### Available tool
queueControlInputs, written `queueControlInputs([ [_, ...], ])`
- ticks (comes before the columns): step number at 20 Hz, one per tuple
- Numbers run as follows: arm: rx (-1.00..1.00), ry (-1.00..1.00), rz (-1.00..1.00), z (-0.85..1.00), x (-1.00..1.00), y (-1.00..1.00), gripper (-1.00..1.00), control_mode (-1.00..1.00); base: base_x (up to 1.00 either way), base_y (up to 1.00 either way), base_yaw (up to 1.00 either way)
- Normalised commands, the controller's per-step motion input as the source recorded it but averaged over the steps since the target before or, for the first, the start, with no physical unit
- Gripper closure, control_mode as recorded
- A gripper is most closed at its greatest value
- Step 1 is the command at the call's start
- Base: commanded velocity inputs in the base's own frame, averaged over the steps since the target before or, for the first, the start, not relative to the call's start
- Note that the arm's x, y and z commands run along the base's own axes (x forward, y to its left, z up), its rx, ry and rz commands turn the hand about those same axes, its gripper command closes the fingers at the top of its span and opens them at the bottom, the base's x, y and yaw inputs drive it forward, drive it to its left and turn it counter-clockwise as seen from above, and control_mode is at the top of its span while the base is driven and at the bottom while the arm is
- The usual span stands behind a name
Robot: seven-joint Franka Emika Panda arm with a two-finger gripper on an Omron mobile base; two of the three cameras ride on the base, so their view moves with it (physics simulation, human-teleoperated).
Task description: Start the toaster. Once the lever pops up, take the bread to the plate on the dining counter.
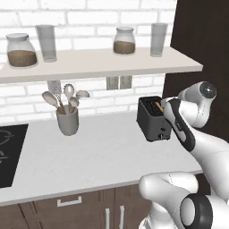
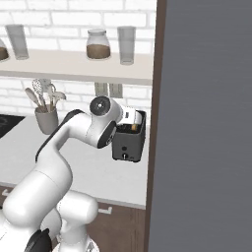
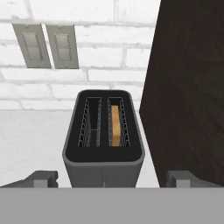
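One slice of bread [image 3: 115, 124] sits in the toaster [image 3: 104, 144], in the slot on the side nearer the dark cabinet panel [image 3: 192, 87]; the other slot is empty. From the hand view the slice's top edge lies at or a little below the slot rim — whether the lever has been pressed or has already popped up I cannot tell, since the end face with the lever is cut off at the bottom of that view and is too small to read in the base views. My judgement: carrying the bread is still entirely ahead, and neither the plate nor the dining counter can be placed from here.

The gripper [image 3: 111, 177] hovers just above the toaster's near end, jaws spread wide to either side of the body and holding nothing.

Containers, taking the toaster as the landmark: on the shelf [image 1: 98, 62] above it stand two lidded jars [image 1: 124, 41] holding something brown, plus two empty glasses [image 1: 158, 39]. On the worktop, well to the side of the toaster away from the cabinet, a grey crock [image 1: 67, 120] holds spoons and a spatula — handles down.
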Motion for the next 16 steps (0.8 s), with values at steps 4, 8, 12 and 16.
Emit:
queueControlInputs([
  [4, 0.00, 0.00, 0.00, 0.00, 0.00, 0.00, -1.00, -1.00, 0.00, 0.00, 0.00],
  [8, 0.00, 0.00, 0.00, 0.00, 0.00, 0.00, -1.00, -1.00, 0.00, 0.00, 0.00],
  [12, 0.00, 0.00, 0.00, 0.00, 0.00, 0.00, -1.00, -1.00, 0.00, 0.00, 0.00],
  [16, 0.00, 0.00, 0.00, 0.00, 0.00, 0.00, -1.00, -1.00, 0.00, 0.00, 0.00],
])
